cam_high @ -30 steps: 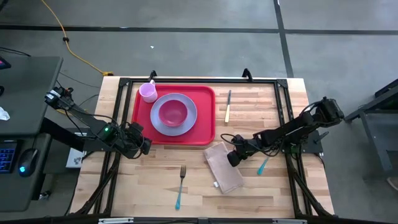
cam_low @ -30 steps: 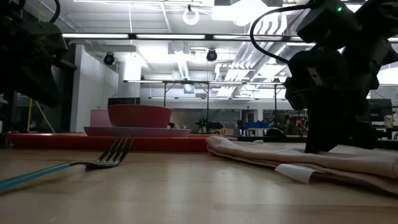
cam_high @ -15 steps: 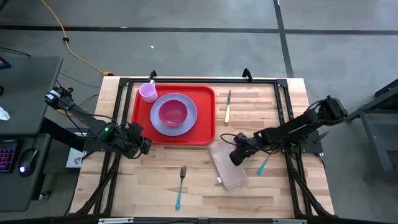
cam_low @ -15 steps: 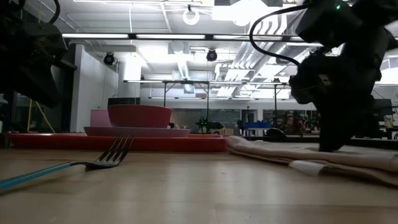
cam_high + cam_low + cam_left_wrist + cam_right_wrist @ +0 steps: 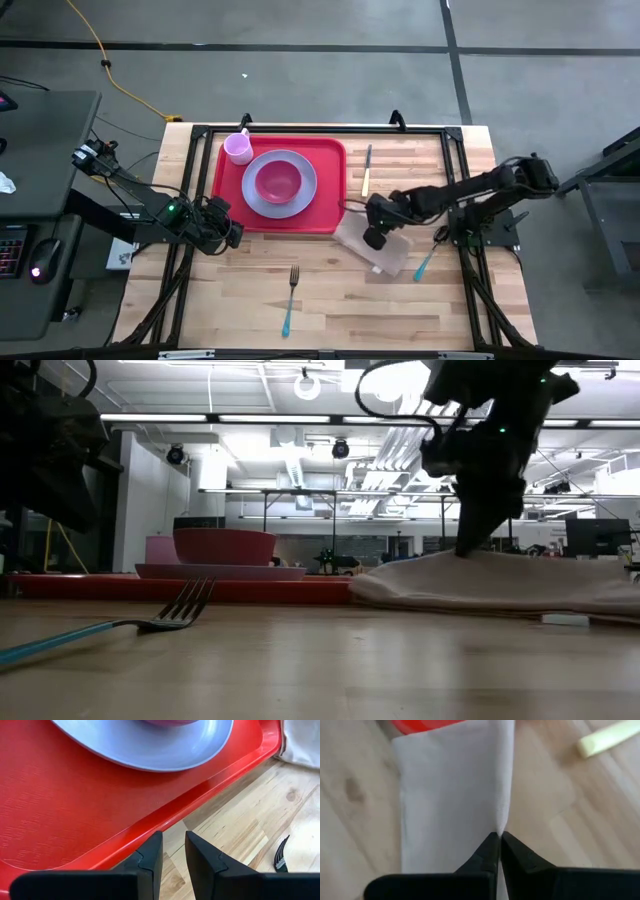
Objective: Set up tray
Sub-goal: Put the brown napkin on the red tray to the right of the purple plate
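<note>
The red tray (image 5: 327, 207) lies at the table's far left and carries a lavender plate (image 5: 300, 197) with a pink bowl (image 5: 277, 181) and a pink cup (image 5: 238, 149). A beige napkin (image 5: 388, 256) lies just right of the tray's near right corner, with my right gripper (image 5: 374, 238) shut on it. My left gripper (image 5: 232, 236) hovers at the tray's near left corner (image 5: 165, 817), its fingers slightly apart with nothing between them. My right gripper pinches a raised fold of the napkin (image 5: 503, 815) between its two fingertips, coming from above and slanting down. The pinched ridge (image 5: 468, 556) is drawn up into a peak, while the rest of the cloth (image 5: 540, 592) lies on the table.
A knife with a cream handle (image 5: 366, 172) lies right of the tray. A blue-handled fork (image 5: 290, 298) lies near the front edge, and a teal-handled utensil (image 5: 425, 262) lies right of the napkin. Black frame rails (image 5: 455, 170) border the table.
My right gripper has risen and gone toward the tray and the far edge, rolling at the wrist and staying shut on the napkin. The napkin has slid along the table toward the tray's near right corner, its pinched part lifted into a peak.
</note>
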`<action>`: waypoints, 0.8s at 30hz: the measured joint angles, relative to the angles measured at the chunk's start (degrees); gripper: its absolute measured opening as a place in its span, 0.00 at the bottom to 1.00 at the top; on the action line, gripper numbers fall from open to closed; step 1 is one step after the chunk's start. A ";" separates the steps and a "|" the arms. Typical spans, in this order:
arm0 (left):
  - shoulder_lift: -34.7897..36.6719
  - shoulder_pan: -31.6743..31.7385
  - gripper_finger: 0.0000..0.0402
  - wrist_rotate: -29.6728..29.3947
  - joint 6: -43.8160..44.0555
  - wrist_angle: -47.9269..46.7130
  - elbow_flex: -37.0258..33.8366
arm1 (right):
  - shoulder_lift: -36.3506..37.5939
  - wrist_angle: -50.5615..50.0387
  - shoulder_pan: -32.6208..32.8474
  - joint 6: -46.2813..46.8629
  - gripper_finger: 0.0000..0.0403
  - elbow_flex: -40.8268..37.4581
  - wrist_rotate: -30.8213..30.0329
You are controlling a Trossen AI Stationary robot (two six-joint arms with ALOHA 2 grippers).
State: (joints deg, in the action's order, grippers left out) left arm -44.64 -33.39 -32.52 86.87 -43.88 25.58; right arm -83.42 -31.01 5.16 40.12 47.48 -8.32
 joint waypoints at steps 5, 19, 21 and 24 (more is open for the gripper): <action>0.00 0.00 0.28 -0.02 0.00 0.00 0.00 | 0.02 0.88 -3.26 -5.11 0.00 0.34 0.78; 0.00 0.00 0.28 -0.46 0.44 0.01 0.00 | 0.22 0.00 -3.18 -8.65 0.00 0.38 2.88; 0.00 0.00 0.28 -0.86 0.53 0.04 0.00 | 0.58 -0.29 -2.73 -8.61 0.00 0.38 3.21; 0.00 -0.02 0.28 -1.09 1.09 0.07 0.00 | 1.02 -1.32 -2.30 -8.61 0.00 0.96 3.26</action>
State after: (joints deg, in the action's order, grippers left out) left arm -44.64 -33.41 -33.61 87.96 -43.81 25.58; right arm -82.39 -32.33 2.86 31.51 48.44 -5.06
